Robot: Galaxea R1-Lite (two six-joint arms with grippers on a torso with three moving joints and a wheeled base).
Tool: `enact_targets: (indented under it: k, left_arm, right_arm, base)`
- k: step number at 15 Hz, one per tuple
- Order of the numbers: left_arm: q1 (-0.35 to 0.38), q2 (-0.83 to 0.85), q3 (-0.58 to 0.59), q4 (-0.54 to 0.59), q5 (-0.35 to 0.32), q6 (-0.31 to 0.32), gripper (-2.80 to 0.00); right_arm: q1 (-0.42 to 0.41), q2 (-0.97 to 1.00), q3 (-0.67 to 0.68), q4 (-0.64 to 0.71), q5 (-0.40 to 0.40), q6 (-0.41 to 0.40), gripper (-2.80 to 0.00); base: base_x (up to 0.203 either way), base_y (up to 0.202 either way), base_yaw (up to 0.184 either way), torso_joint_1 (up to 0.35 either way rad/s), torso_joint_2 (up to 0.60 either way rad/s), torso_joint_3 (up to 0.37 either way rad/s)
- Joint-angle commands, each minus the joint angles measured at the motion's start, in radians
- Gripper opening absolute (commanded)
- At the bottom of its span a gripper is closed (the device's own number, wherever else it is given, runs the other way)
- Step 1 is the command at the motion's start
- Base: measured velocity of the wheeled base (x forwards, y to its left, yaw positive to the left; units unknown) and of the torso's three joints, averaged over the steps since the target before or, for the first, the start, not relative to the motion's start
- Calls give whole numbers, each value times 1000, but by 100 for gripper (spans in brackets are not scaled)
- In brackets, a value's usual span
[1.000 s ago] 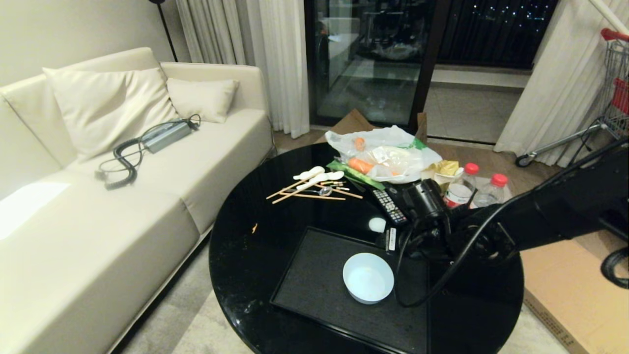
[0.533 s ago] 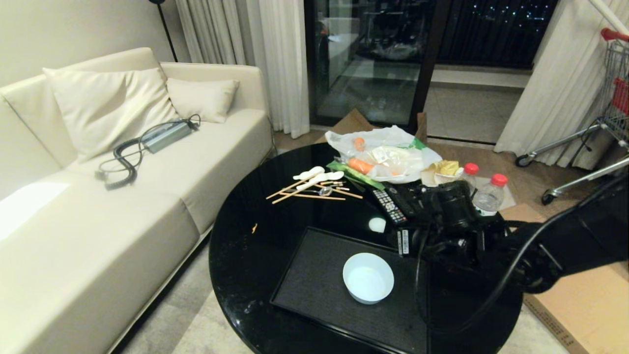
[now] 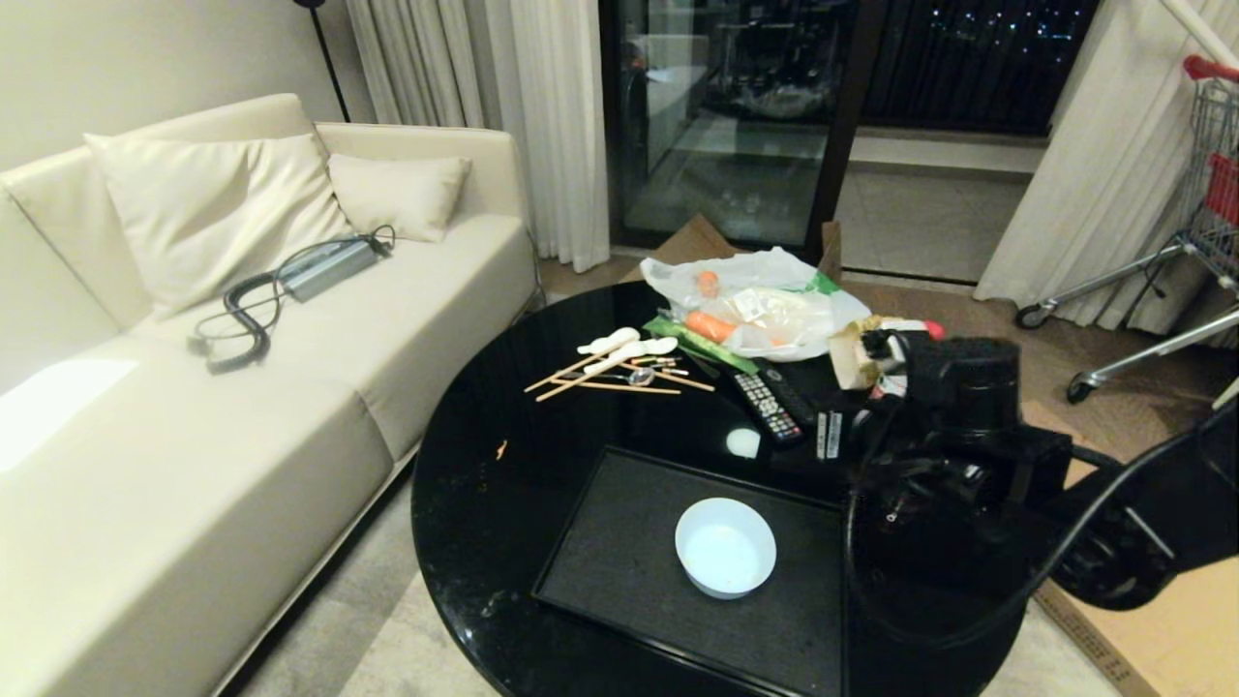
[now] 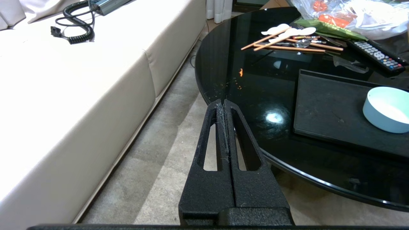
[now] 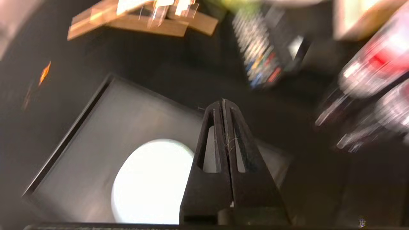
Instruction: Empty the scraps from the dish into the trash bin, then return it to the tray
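One bowl (image 3: 725, 547) sits upright on one black tray (image 3: 619, 561) at the near edge of the round table (image 3: 484, 484), bowl toward the tray's right side, looks empty (no scraps visible). Right gripper (image 5: 223, 103) hangs over the table by the tray's back right corner, fingers pressed together, holding nothing. Left gripper (image 4: 223, 103) off the table's left edge, also pressed together. Farther back: one remote (image 3: 767, 407), a few chopsticks (image 3: 605, 378), one plastic bag (image 3: 765, 300).
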Motion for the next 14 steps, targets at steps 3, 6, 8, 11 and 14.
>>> enact_targets:
  k: [3, 6, 8, 11, 14]
  left_arm:
    - [0, 0, 0, 0, 1, -1, -280]
    - [0, 0, 0, 0, 1, -1, -280]
    - [0, 0, 0, 0, 1, -1, -280]
    - [0, 0, 0, 0, 1, -1, -280]
    - [0, 0, 0, 0, 1, -1, -280]
  right_arm:
    - [-107, -54, 171, -258, 8, -82, -280]
    - [-149, -139, 335, -352, 8, -92, -280]
    - [-171, -188, 435, -428, 8, -91, -280]
    - [-180, -276, 536, -478, 8, -93, -280]
    - [-180, -368, 618, -478, 4, -101, -280]
  base:
    - [0, 0, 0, 0, 0, 0]
    - [0, 0, 0, 0, 0, 0]
    - [0, 0, 0, 0, 0, 0]
    - [0, 0, 0, 0, 0, 0]
    - [0, 0, 0, 0, 0, 0]
